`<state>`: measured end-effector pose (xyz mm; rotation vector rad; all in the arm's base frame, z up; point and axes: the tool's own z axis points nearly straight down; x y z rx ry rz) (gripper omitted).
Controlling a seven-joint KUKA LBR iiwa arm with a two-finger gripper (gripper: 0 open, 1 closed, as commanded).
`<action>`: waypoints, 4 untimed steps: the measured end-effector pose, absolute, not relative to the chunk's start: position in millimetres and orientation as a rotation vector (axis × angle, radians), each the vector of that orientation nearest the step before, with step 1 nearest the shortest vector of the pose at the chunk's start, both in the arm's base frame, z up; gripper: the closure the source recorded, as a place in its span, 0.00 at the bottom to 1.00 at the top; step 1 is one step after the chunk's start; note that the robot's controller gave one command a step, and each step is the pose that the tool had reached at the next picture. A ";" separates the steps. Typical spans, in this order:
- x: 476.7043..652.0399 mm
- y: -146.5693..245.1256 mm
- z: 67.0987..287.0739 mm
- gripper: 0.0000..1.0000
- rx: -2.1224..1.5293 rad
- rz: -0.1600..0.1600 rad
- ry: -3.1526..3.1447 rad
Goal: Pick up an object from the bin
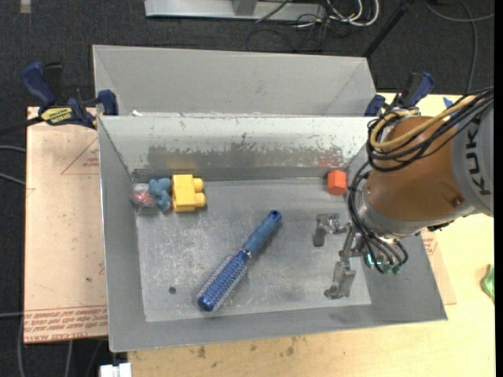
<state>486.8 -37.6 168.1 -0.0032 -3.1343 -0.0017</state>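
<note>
Nearest to us, in the front right part of the grey bin (275, 293), the gripper (332, 259) hangs low over bare floor. Its two fingers (339, 285) stand apart, and we see nothing between them, so nothing is held. We judge this to be the reaching step, with no grasp made as yet and the pick itself wholly to come.

Just to its left, near but not touching, lies a blue hairbrush (238, 261). It rests flat and on a slant, its bristled head toward the front left and its handle pointing up toward the back right. It is the closest thing to the gripper (and the largest thing in the bin), though we cannot say it is the target, since the fingers are round no thing.

Farther back, an orange block (336, 181) sits on the floor at the foot of the rear wall, close beside the arm's brown wrist. Well apart from it, in the back left corner, a yellow toy brick (188, 192) lies touching a small light-blue piece (161, 193), with a small reddish thing (143, 198) just beyond, too small for us to name.

For the next move, we think the gripper must shift left over the brush's handle, set its fingers across that narrow shaft, lower, and close before lifting.
</note>
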 end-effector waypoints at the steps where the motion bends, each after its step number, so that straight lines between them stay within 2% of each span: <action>1: 509.9 27.9 153.5 0.00 0.094 -0.006 -3.143; 2: 602.1 41.4 161.2 0.00 -0.066 -0.004 -3.150; 3: 562.9 32.6 68.4 0.00 0.506 -0.002 -3.098; 4: 564.4 32.7 70.5 1.00 0.507 -0.002 -3.103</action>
